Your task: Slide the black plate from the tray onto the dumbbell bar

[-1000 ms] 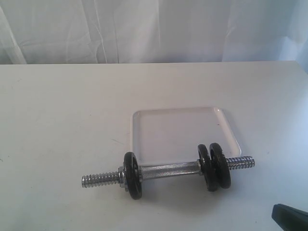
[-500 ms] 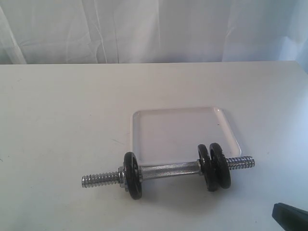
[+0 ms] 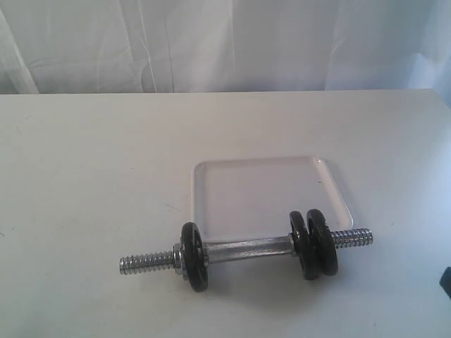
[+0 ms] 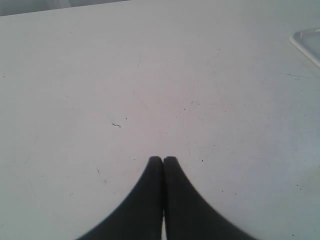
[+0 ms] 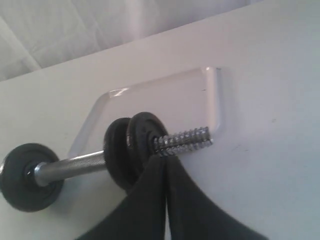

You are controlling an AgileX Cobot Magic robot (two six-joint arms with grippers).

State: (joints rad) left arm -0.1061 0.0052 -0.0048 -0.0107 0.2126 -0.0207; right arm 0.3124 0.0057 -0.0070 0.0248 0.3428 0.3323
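The dumbbell bar (image 3: 246, 250) lies on the table in front of the tray (image 3: 264, 160), which has no disc in it. Three black plates sit on the bar: one (image 3: 193, 257) near its left threads and a pair side by side toward the right end, the outer one (image 3: 322, 243) next to the bare threads. In the right wrist view, that outer plate (image 5: 145, 132) and the bar (image 5: 70, 166) lie just beyond my right gripper (image 5: 166, 159), which is shut on nothing. My left gripper (image 4: 163, 159) is shut over bare table.
A white curtain hangs behind the table's far edge. Only a dark sliver of the right gripper (image 3: 446, 280) shows at the right edge of the exterior view. A corner of the tray (image 4: 307, 42) shows in the left wrist view.
The dark part of the right gripper at the lower right of the exterior view has drawn back to the right edge. The bar, plates and tray have not moved.
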